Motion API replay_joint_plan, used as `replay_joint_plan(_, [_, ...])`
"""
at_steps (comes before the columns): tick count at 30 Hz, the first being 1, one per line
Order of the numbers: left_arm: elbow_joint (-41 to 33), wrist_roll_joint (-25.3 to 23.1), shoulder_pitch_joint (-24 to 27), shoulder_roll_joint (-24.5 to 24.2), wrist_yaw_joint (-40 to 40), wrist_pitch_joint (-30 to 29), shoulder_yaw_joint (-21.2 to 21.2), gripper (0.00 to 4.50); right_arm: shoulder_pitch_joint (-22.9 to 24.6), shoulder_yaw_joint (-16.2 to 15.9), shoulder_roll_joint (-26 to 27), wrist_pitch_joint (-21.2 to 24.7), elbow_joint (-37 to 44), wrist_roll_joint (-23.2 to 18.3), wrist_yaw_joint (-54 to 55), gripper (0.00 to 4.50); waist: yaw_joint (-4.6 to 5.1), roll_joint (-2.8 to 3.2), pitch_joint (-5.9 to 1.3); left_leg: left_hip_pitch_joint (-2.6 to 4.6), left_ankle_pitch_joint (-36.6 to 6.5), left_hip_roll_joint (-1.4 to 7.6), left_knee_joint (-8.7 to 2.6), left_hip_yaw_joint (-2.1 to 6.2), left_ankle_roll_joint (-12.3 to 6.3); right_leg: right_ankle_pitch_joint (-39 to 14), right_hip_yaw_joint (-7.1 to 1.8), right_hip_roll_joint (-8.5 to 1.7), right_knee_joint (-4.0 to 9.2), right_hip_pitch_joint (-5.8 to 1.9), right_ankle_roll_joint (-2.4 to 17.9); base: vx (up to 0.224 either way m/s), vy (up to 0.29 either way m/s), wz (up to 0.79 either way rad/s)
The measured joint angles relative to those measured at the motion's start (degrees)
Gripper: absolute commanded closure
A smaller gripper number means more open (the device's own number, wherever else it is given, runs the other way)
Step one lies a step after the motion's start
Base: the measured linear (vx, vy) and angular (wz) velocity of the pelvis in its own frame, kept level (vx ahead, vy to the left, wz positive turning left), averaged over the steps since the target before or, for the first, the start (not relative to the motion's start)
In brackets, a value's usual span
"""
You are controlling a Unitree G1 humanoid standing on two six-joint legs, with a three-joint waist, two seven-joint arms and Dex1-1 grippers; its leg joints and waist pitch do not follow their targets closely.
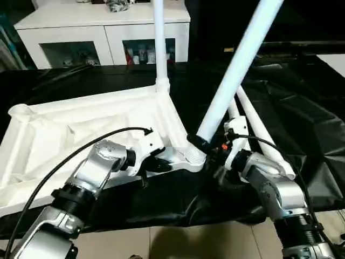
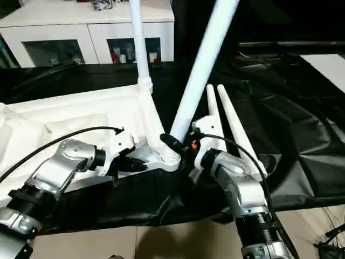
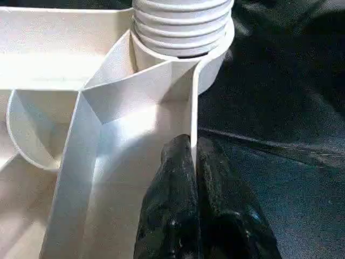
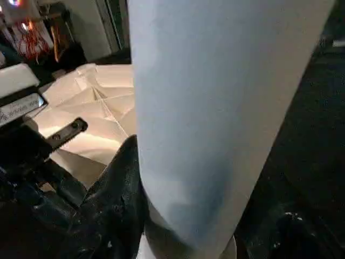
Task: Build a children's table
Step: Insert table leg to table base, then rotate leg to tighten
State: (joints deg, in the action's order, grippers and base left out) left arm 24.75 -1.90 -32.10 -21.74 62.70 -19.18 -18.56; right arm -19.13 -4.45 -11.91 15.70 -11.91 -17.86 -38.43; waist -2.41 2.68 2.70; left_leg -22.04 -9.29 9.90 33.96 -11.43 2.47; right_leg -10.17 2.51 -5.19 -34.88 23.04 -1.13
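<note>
White ribbed plastic is most of what I see ahead of me: the upturned rectangular white plastic tabletop [image 1: 81, 137] lies underside up on the black sheet [image 1: 302, 124] that covers the work surface, with its round corner sockets facing upward. One long white tapered tube leg [image 1: 159, 43] already stands upright in the far corner socket. My right gripper [image 1: 207, 145] is clamped around the lower end of a second white tube leg [image 1: 237, 65], which leans away to my right and meets the near corner socket [image 1: 195, 157] at its foot; in the right wrist view a black finger [image 4: 116, 205] presses against the tube's side. The left wrist view shows that leg's threaded end [image 3: 180, 24] sitting in the socket, though I cannot quite tell how deep it has gone. My left gripper [image 3: 191, 162] is pinched closed on the thin upright rim wall of the tabletop just beside that same socket, its fingers [image 3: 167, 199] nearly touching each other across the plastic. Two more white tapered legs [image 2: 229, 121] lie side by side on the black sheet just beyond my right wrist. Behind the work surface stands a white cabinet with glass doors [image 1: 102, 38].
</note>
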Motion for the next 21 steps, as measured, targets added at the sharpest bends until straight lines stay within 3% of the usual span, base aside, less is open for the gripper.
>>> replay_joint_plan(3, [0.26, 0.03, -0.01, 0.03, 0.04, 0.45, 0.00, 4.50, 0.02, -0.54, -0.31, 0.00, 0.55, 0.56, 0.05, 2.64, -0.02, -0.02, -0.01, 0.00, 0.00, -0.02, 0.00, -0.01, 0.00, 0.00, -0.04, 0.00, 0.00, -0.01, -0.01, 0.000, 0.000, 0.00])
replay_joint_plan(6, [0.32, -0.23, -0.03, -0.44, 0.02, 1.09, -0.23, 4.50, -1.57, -2.09, -1.21, -0.02, -0.02, 1.65, -0.51, 2.64, 0.15, -0.44, -0.03, 0.00, 0.00, -0.02, 0.00, -0.02, 0.00, -0.02, -0.04, 0.00, -0.01, 0.01, -0.03, 0.000, 0.000, 0.00])
replay_joint_plan(11, [0.32, -0.75, -0.12, -1.36, -0.18, 2.14, -0.92, 4.50, -5.33, -5.15, -2.60, -0.11, -3.00, 4.54, -2.87, 2.65, 0.54, -1.78, -0.27, 0.03, 0.00, -0.01, 0.00, 0.02, 0.00, -0.04, -0.02, 0.00, 0.00, 0.05, -0.07, 0.000, 0.000, 0.00])
replay_joint_plan(16, [0.21, -1.12, -0.21, -1.78, -0.41, 2.34, -1.22, 4.50, -7.07, -6.24, -3.48, 0.09, -4.94, 5.07, -5.24, 2.65, 0.57, -3.18, -0.28, 0.08, 0.00, -0.01, 0.00, 0.04, 0.00, -0.06, -0.01, -0.01, 0.06, 0.07, -0.09, 0.000, 0.000, 0.00])
replay_joint_plan(21, [0.14, -1.20, -0.21, -1.89, -0.39, 2.34, -1.31, 4.50, -7.60, -6.49, -3.81, 0.41, -5.79, 5.03, -5.96, 2.65, 0.55, -3.69, -0.41, 0.09, 0.00, -0.01, 0.00, 0.06, 0.00, -0.06, -0.01, -0.01, 0.13, 0.09, -0.10, 0.000, 0.000, 0.00])
